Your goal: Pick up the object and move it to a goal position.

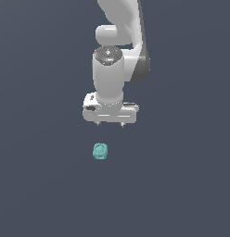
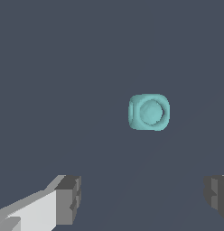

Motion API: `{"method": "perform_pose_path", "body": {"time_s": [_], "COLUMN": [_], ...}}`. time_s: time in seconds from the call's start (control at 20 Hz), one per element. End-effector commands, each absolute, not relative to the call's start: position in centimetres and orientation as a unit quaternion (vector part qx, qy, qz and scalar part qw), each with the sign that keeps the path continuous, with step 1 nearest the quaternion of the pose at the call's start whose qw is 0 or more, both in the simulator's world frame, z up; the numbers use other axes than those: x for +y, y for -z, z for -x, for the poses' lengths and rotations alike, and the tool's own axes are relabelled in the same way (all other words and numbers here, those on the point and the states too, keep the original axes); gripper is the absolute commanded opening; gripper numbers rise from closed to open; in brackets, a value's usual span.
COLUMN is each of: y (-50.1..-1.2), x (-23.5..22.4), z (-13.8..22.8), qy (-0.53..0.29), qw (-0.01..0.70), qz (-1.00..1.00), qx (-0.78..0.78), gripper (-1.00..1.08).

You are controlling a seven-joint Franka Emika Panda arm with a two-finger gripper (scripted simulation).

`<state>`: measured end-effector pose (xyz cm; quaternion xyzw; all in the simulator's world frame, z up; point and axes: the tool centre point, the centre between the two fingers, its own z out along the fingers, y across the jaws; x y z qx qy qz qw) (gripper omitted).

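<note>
The object [image 1: 100,151] is a small teal rounded block with a circular face, lying on the dark grey floor. It also shows in the wrist view [image 2: 149,112]. My white gripper [image 1: 110,125] hangs above the object and slightly toward the exterior view's right of it, apart from it. Its jaws stand wide open and hold nothing. In the wrist view the gripper [image 2: 143,198] shows two dark fingertips [image 2: 69,199] far apart, with the object beyond the gap between them.
The dark grey floor [image 1: 42,185] spreads flat around the object. The white arm [image 1: 118,41] rises from the gripper toward the top of the exterior view. No goal marker shows.
</note>
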<state>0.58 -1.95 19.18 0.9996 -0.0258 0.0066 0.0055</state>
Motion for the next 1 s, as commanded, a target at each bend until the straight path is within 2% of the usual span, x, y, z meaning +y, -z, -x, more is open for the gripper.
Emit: {"method": "perform_pose_path", "body": {"time_s": [0.0,0.4,0.95], "y": [-19.1,-17.3,-11.3], "x": [-2.0,-2.8,-5.5], "z": [-0.6,-1.8,-4.6], "qy": [-0.006,-0.005,-0.001], "qw": [0.006,0.005,0.001], "qz": [-1.000,-1.000,-0.999], "qx": [-0.026,-0.028,-0.035], "gripper": [1.00,1.00,1.00]}}
